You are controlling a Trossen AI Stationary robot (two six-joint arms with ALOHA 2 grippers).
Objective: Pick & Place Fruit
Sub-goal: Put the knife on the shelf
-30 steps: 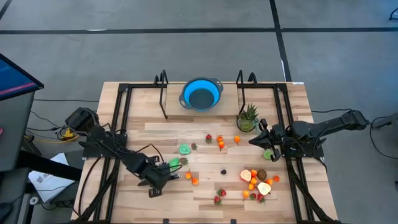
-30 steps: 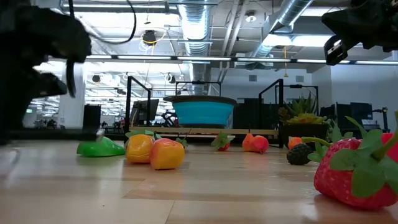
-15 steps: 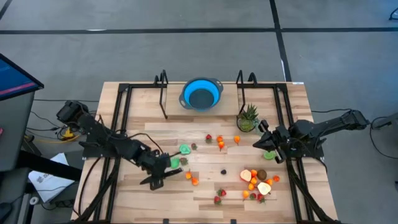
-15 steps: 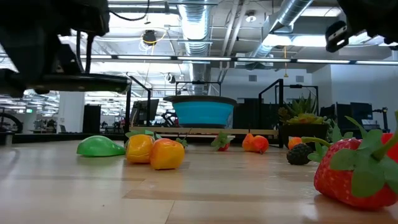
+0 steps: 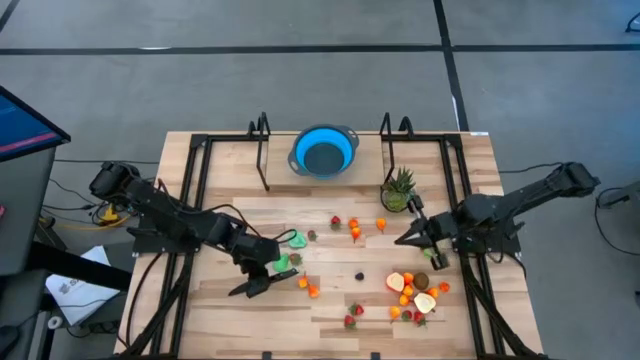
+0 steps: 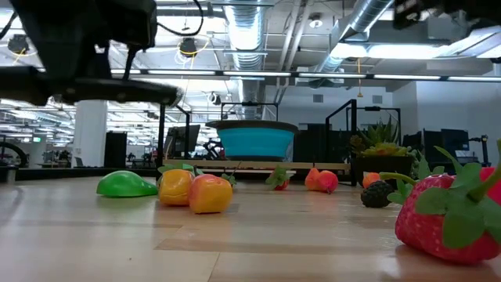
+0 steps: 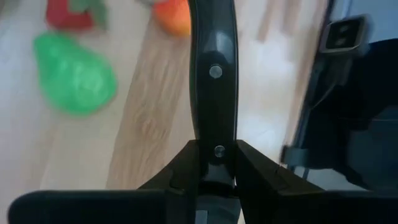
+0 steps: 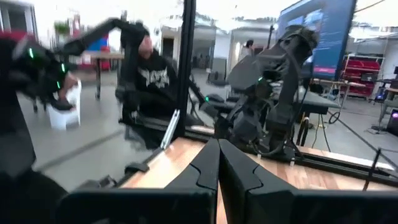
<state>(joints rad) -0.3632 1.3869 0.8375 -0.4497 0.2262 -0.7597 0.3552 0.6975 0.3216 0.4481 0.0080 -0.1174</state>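
Toward the near left of the wooden table (image 5: 225, 215), the left gripper (image 5: 248, 289) hangs above the boards, just near of a green pear (image 5: 283, 261). Its claw stands only a little open. The low view shows it as a dark level bar (image 6: 156, 91) above the pear (image 6: 125, 185) and two orange pieces (image 6: 176, 188), clear of all of them. Its own wrist view looks down on the pear (image 7: 74, 73), with a black riveted handle in its grasp.

On the right side, the right gripper (image 5: 402, 240) points left, between the spiky green plant (image 5: 399, 190) and the fruit cluster. Its claw is pressed fully together with nothing between the fingers (image 8: 205, 162), as its wrist view shows.

The fruit lies scattered across the middle and near right of the table:
- a green lime (image 5: 297, 239) sits just far of the pear;
- a strawberry (image 5: 336, 221) and small orange bits (image 5: 355, 230) lie around the table's middle;
- a dark berry (image 5: 359, 276) lies alone, near of them;
- two more orange bits (image 5: 308, 288) lie just right of the left gripper;
- the cluster on the near right holds cut peach halves (image 5: 396, 282), a brown kiwi (image 5: 421, 280), orange pieces and strawberries;
- two further strawberries (image 5: 354, 316) lie at the near edge.

At the far middle stands the blue bowl (image 5: 324, 152), with no fruit seen inside it. A big strawberry (image 6: 446, 211) fills the low view's right foreground.
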